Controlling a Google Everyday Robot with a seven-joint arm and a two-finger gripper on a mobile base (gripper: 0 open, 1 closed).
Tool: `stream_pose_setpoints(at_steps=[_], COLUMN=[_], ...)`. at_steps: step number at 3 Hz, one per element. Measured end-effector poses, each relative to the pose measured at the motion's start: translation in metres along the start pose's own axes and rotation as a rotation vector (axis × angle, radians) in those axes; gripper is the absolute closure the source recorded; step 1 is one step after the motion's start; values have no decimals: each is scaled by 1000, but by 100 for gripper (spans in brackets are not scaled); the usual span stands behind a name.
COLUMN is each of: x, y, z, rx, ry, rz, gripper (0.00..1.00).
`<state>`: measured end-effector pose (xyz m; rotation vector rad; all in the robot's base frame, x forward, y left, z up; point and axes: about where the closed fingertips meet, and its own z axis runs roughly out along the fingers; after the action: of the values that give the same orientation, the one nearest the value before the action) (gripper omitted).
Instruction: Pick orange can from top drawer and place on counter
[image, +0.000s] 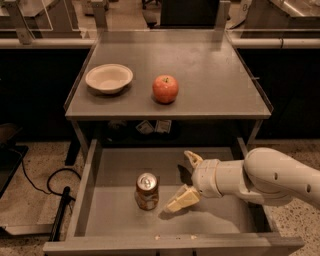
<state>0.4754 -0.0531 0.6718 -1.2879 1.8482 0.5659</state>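
Observation:
The orange can (147, 191) stands upright on the floor of the open top drawer (115, 170), left of its middle, silver top up. My gripper (186, 180) is inside the drawer just right of the can, open, with pale fingers (182, 199) spread front to back and pointing at the can. It does not touch the can. The white arm comes in from the right. The grey counter (210, 70) is above the drawer.
On the counter a white bowl (109, 78) sits at the left and a red-orange apple (165, 88) near the front middle. A black cable (50, 185) lies on the speckled floor left of the drawer. Dark furniture stands behind.

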Motion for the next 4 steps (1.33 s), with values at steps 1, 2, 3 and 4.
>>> stream_pose_setpoints(at_steps=[1, 2, 3, 4], x=[0, 3, -4, -4], y=[0, 7, 10, 10], z=[0, 9, 32, 49], rx=[1, 21, 27, 19], ry=[0, -30, -99, -148], rz=[1, 5, 16, 34], gripper=[0, 0, 0, 0])
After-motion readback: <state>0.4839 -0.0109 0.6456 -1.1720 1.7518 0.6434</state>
